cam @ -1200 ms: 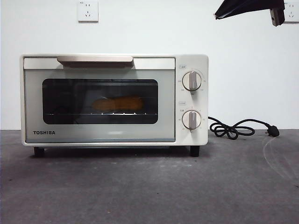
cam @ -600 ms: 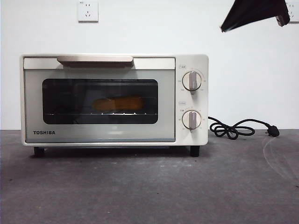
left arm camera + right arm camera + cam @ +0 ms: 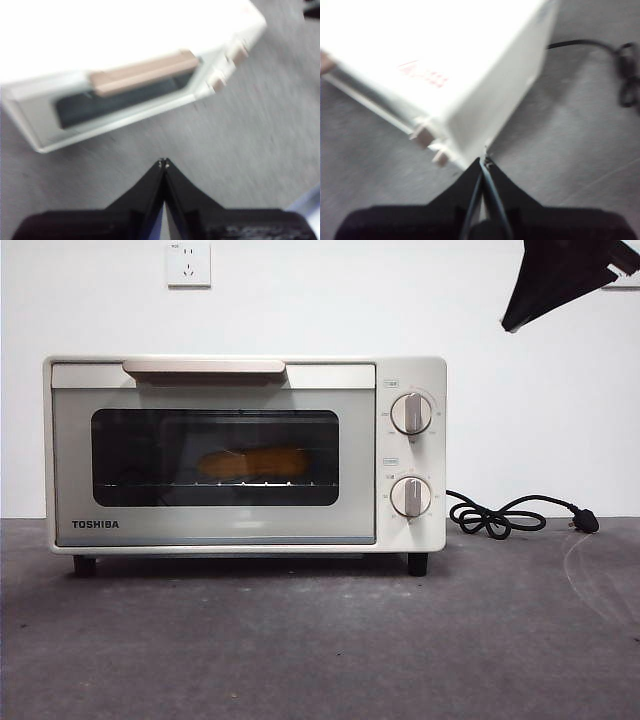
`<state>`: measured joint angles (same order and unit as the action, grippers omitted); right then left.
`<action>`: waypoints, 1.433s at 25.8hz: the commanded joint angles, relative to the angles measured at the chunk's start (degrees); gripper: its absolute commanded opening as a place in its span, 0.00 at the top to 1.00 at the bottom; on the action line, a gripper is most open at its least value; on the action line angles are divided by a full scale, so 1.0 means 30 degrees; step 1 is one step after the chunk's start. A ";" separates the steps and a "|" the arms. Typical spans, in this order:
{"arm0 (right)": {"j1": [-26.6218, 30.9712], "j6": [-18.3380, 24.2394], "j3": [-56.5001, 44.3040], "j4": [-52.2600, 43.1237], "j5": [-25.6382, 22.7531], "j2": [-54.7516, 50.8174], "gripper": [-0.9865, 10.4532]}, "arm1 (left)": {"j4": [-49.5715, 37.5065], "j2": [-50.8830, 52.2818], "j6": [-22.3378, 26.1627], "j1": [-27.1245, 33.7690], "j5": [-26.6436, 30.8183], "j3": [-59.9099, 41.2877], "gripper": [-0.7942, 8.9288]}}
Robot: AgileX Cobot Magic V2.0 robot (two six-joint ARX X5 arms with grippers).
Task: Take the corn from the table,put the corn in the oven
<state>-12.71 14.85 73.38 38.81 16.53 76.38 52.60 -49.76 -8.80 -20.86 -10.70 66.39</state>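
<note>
The corn (image 3: pixel 252 461) lies on the rack inside the cream-white oven (image 3: pixel 410 375), seen through the dark glass of the closed door. The oven stands on the dark grey table (image 3: pixel 320 640). In the left wrist view my left gripper (image 3: pixel 163 162) hangs shut and holding nothing, above the table in front of the oven (image 3: pixel 240 30) and its beige handle (image 3: pixel 145 72). My right gripper (image 3: pixel 485 161) is shut too, high beside the oven's knob end (image 3: pixel 427 137). A dark arm (image 3: pixel 560 280) shows at the top right corner of the front view.
The oven's black cord (image 3: pixel 505 518) and plug lie coiled on the table to the right of the oven, also seen as the cord (image 3: pixel 625 75) in the right wrist view. A wall socket (image 3: pixel 188 264) sits on the white wall behind.
The dark arm at the top right of the front view has moved further to the right and downward. The oven and the corn have not moved.
</note>
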 commanded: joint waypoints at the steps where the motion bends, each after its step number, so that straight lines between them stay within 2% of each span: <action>1: -0.0007 0.0117 -0.0015 -0.0576 -0.1078 0.0117 0.91 | -0.0860 0.1086 -0.0612 0.1413 -0.0051 -0.0029 0.92; 6: -0.0007 0.0117 -0.0015 -0.1027 -0.2499 0.0109 0.91 | -0.4648 0.3162 -0.2251 0.4503 -0.0051 -0.0408 0.92; 11: -0.0007 0.0117 -0.0015 -0.1027 -0.2550 0.0117 0.91 | -1.0528 0.5581 -0.2317 0.5952 -0.0058 -0.2878 0.92; 16: -0.0007 0.0117 -0.0015 -0.1027 -0.2543 0.0117 0.91 | -1.6619 0.8408 -0.2310 0.6448 -0.0058 -0.7869 0.92; 25: -0.0007 0.0117 -0.0015 -0.1027 -0.2543 0.0117 0.91 | -2.4349 1.3129 -0.1829 0.7482 0.0102 -1.7325 0.92; 28: -0.0007 0.0117 -0.0015 -0.1027 -0.2543 0.0109 0.91 | -2.5937 1.4440 -0.1836 0.7803 0.0102 -1.9635 0.92; 31: -0.0007 0.0117 -0.0015 -0.1027 -0.2543 0.0109 0.91 | -2.6316 1.5584 -0.1836 0.7854 0.0109 -2.1260 0.92; 37: -0.0007 0.0117 -0.0015 -0.1020 -0.2535 0.0117 0.91 | -2.4210 1.6466 -0.1821 0.7869 0.0080 -2.1937 0.92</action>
<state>-12.73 14.87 73.38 36.10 8.95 76.38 -20.53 -0.56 -15.00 2.52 -10.61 1.02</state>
